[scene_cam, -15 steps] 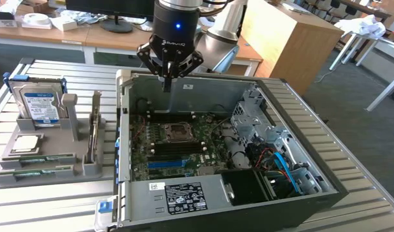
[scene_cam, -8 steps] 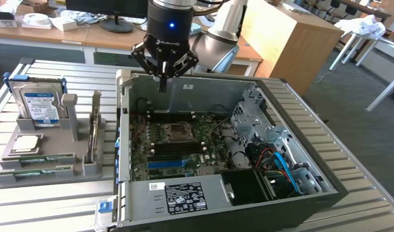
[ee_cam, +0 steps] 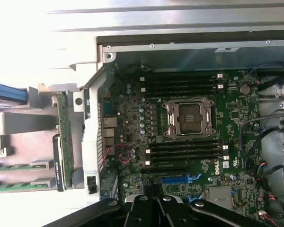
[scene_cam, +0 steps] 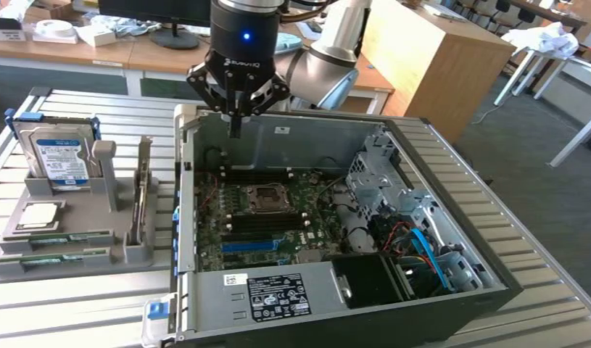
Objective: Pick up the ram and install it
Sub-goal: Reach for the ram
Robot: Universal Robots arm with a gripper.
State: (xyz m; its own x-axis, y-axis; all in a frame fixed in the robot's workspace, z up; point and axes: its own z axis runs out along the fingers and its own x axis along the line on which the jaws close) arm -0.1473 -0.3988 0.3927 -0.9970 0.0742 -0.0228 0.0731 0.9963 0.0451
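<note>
Hand (ee_cam: 151, 193) pinched closed over open computer case (scene_cam: 295, 145), two long thin green ram sticks (scene_cam: 46, 241) in gray holder (scene_cam: 77, 210)

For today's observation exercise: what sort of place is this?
Probably a robotics lab or workshop: a robot arm's gripper hangs over an open computer case, with cluttered desks behind.

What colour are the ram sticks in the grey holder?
Green. The ram sticks show it best in the wrist view.
</note>
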